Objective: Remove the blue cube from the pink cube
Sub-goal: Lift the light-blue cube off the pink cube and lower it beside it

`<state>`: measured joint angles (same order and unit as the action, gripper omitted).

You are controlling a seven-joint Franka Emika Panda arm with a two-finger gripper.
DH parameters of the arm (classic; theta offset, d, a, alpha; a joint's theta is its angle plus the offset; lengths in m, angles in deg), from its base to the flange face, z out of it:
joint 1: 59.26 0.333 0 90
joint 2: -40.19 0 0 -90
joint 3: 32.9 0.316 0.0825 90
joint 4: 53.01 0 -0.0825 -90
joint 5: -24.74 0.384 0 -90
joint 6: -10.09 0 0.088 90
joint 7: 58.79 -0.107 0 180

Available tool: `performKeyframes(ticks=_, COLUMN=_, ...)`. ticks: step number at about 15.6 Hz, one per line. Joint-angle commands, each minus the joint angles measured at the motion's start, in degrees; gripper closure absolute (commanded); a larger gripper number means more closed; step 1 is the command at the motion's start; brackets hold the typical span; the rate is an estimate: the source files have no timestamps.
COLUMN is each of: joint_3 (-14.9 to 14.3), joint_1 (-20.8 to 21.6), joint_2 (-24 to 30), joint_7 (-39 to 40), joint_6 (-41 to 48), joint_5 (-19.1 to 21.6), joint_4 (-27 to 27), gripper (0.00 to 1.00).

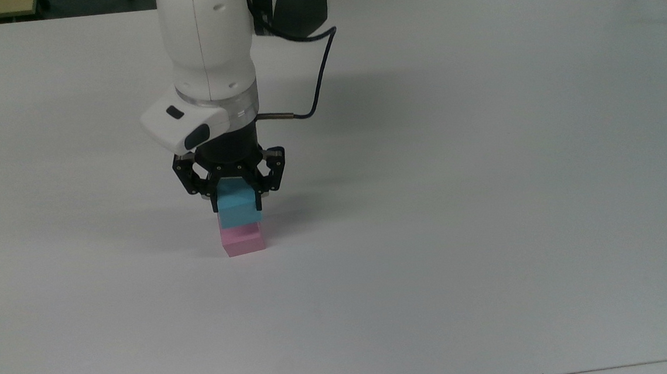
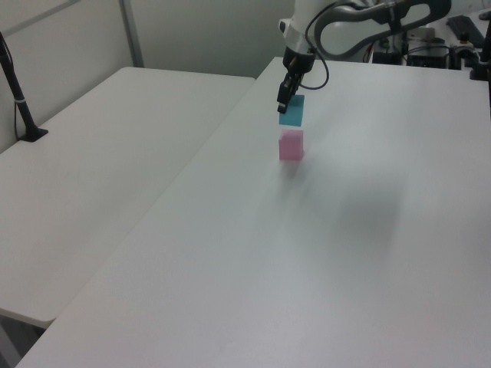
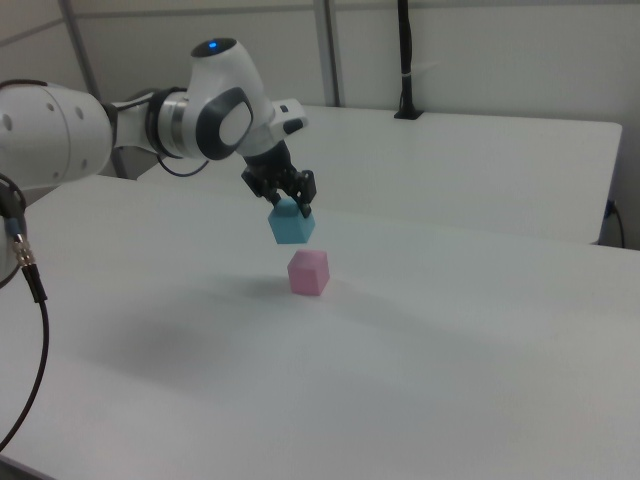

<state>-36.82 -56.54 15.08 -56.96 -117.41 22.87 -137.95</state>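
Note:
The blue cube (image 1: 239,209) (image 2: 291,111) (image 3: 292,226) hangs in the air, clear of the pink cube (image 1: 243,240) (image 2: 291,145) (image 3: 309,272), which sits alone on the white table (image 1: 458,202). My gripper (image 1: 236,204) (image 2: 285,101) (image 3: 289,205) is shut on the blue cube, one black finger on each side of it. In the left view and the right view a gap shows between the two cubes. The blue cube stays almost straight above the pink one.
A second white table (image 2: 100,176) adjoins in the left view's left, with a black post (image 2: 19,100) on it. A black cable (image 1: 317,82) runs off the wrist. A black post (image 3: 405,60) stands at the back of the right view.

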Motion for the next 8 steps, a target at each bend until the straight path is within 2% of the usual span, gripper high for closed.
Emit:
performKeyframes(ticks=1, joint_3=-0.48, joint_1=2.01, joint_2=3.92, joint_7=0.28, joint_6=5.41, joint_5=2.74, joint_4=-1.63, gripper=0.56)
performKeyframes(ticks=5, joint_3=-0.39, joint_1=5.61, joint_2=6.55, joint_7=-2.10, joint_6=8.50, joint_5=6.61, joint_4=-4.79, gripper=0.56)
performKeyframes(ticks=8, joint_3=-0.13, joint_1=8.42, joint_2=7.09, joint_7=-5.60, joint_6=8.15, joint_5=7.23, joint_4=-7.52, gripper=0.58)
